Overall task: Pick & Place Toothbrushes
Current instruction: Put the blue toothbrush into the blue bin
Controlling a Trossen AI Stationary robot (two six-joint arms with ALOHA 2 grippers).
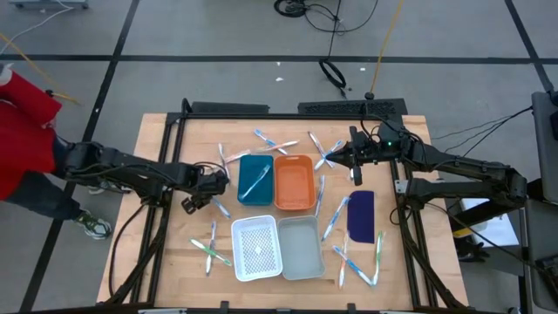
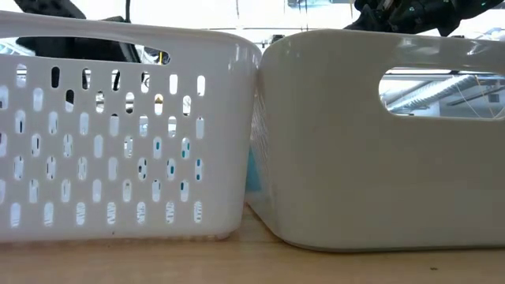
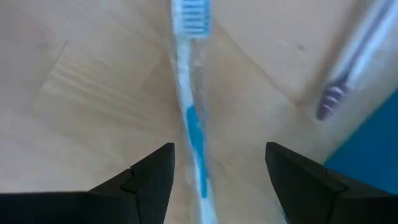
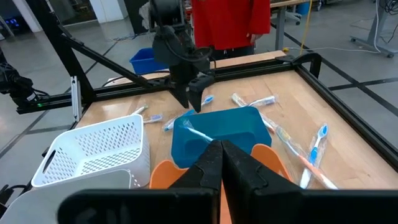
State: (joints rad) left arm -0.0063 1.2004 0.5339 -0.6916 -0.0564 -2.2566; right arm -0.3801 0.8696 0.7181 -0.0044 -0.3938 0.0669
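Note:
Many toothbrushes lie scattered on the wooden table (image 1: pixel 166 253). My left gripper (image 3: pixel 217 168) is open and points down at the table just left of the blue tray (image 1: pixel 255 179); it also shows in the high view (image 1: pixel 209 186). Its fingers stand on either side of a white-and-blue toothbrush (image 3: pixel 193 124) that lies flat on the wood, without touching it. A toothbrush with purple bristles (image 3: pixel 348 68) lies beside it. One toothbrush (image 1: pixel 255 181) lies in the blue tray. My right gripper (image 1: pixel 338 157) is shut and empty above the table, at the far right of the orange tray (image 1: pixel 295 181); the right wrist view shows its closed fingers (image 4: pixel 221 158).
A white perforated basket (image 1: pixel 255 247) and a pale grey tray (image 1: pixel 302 247) stand near the front edge. A dark blue flat oblong piece (image 1: pixel 361 215) lies to the right. A black frame (image 1: pixel 261 113) borders the table. A person in red (image 1: pixel 22 131) stands at the left.

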